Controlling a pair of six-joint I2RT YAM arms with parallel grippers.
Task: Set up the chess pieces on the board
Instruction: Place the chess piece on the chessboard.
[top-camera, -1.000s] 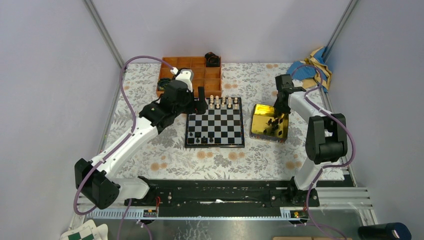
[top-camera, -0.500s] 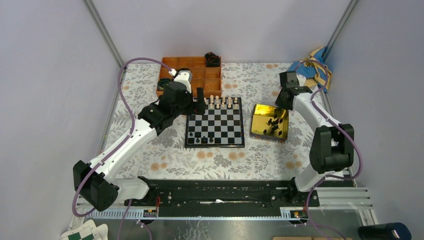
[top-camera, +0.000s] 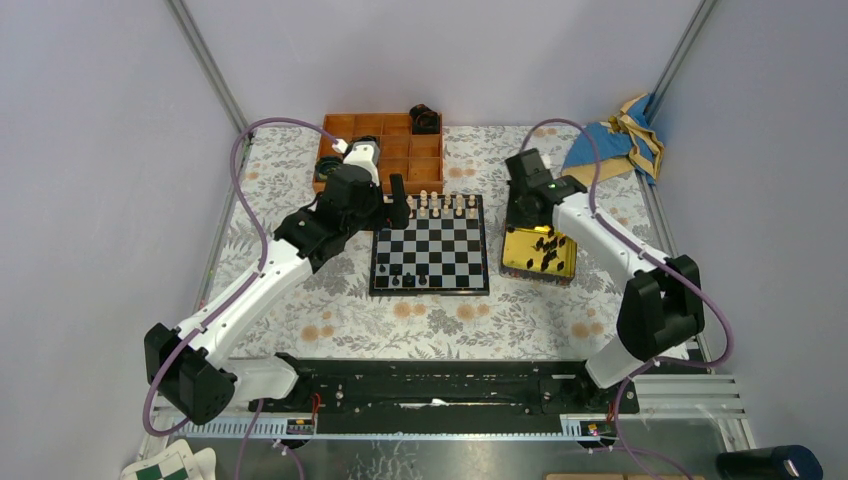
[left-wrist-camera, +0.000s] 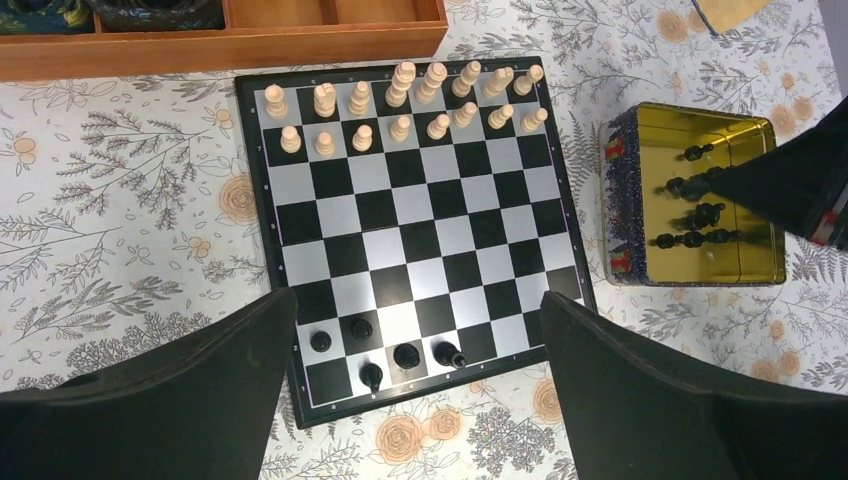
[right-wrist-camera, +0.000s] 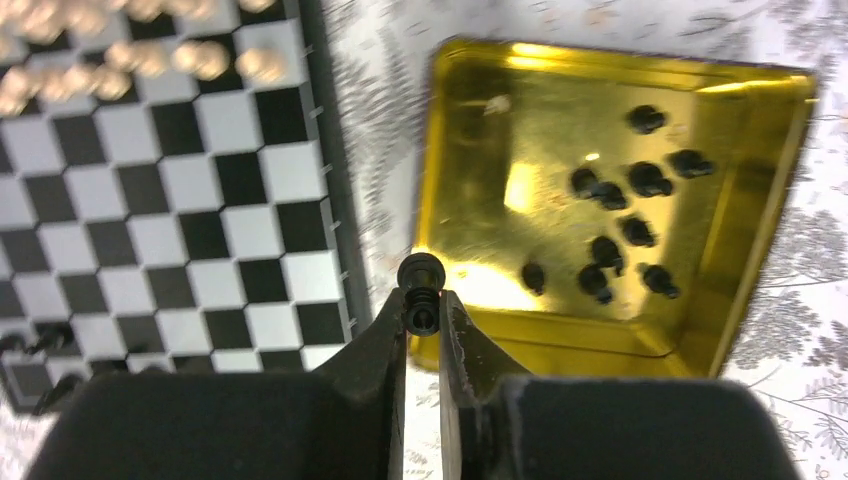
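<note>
Transfer step: right gripper (right-wrist-camera: 423, 318) pinches one black chessman (right-wrist-camera: 421, 272) above the gold tin (right-wrist-camera: 480, 130), left side; next, carry it left and lower it onto a free near-rank square of the board (left-wrist-camera: 400, 215); left gripper (left-wrist-camera: 412, 330) spread wide.

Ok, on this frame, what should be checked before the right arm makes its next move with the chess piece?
1. Grip: the right gripper pinches one black piece at its fingertips: ok.
2. Piece type, and whether it is upright in the grip: cannot tell.
3. Clear of the gold tin: the piece hangs over its board-side edge; height above it: cannot tell.
4. Free squares: the board carries five black chessmen in its near rows, with most squares there bare: ok.
5. Left gripper: open, holding nothing, above the board; the top view puts it by the far left corner, off the near rows: ok.
</note>
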